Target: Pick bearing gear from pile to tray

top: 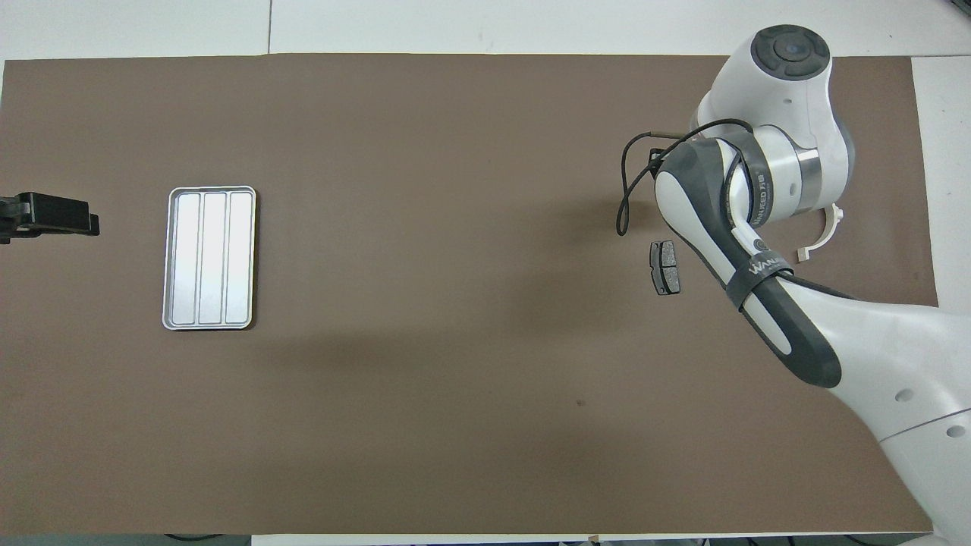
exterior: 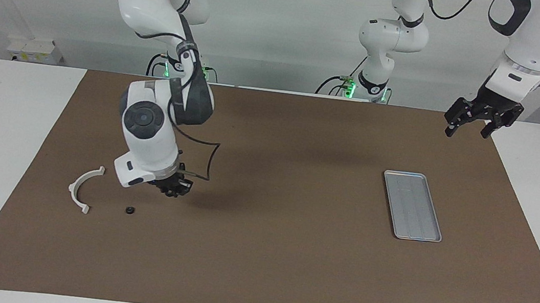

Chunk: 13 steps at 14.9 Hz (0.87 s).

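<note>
Right gripper (exterior: pixel 173 190): fingertips hidden under its own wrist in the overhead view; any held part too small to identify. White half-ring (top: pixel 823 235): partly covered by the right arm overhead. Left gripper (top: pixel 47 218): cut off at the overhead frame edge.

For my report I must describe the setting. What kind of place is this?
Probably a robotics lab: two white arms mounted at a white table covered by a brown mat, with a metal tray and small parts such as a brake pad.
</note>
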{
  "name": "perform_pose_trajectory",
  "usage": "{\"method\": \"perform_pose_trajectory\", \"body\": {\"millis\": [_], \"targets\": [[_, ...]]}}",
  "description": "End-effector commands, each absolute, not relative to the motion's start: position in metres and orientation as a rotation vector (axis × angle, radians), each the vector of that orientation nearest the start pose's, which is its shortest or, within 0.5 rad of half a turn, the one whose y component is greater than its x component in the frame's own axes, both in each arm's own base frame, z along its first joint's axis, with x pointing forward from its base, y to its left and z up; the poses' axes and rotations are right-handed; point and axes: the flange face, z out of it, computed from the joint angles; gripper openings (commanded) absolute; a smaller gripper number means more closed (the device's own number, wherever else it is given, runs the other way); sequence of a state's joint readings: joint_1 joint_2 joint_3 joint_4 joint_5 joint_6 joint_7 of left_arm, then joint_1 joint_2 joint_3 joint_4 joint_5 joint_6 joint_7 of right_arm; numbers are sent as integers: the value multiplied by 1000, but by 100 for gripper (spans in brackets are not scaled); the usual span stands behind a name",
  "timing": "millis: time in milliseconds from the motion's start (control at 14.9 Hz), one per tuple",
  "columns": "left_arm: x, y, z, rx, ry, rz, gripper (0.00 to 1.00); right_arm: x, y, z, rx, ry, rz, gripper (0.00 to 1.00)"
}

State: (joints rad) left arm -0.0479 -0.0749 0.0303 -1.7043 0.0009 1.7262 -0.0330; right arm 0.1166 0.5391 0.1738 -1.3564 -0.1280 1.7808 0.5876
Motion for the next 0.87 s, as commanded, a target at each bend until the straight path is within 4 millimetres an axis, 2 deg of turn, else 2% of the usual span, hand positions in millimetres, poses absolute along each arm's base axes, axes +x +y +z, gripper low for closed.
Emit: {"method": "perform_pose_trajectory", "body": {"millis": [0, 134, 201, 402, 469, 603, 804], "targets": [[553, -7, 601, -3140, -12, -173, 100, 654, 248, 427, -3129, 687, 138, 0], [560, -1, 593, -3137, -28, -178, 100, 635, 307, 431, -2993, 965, 121, 0], [562, 1, 590, -3137, -36, -176, 100, 625, 335, 430, -2932, 1039, 111, 0], [562, 5, 587, -3137, -43, -169, 100, 593, 394, 416, -2881, 1128, 98, 0], [562, 5, 585, -3137, -45, -169, 100, 584, 414, 402, -2887, 1128, 89, 0], [562, 4, 578, -3137, -40, -171, 100, 568, 441, 372, -2901, 1103, 87, 0], [564, 4, 561, -3137, -40, -161, 100, 557, 455, 334, -2913, 1089, 44, 0]]}}
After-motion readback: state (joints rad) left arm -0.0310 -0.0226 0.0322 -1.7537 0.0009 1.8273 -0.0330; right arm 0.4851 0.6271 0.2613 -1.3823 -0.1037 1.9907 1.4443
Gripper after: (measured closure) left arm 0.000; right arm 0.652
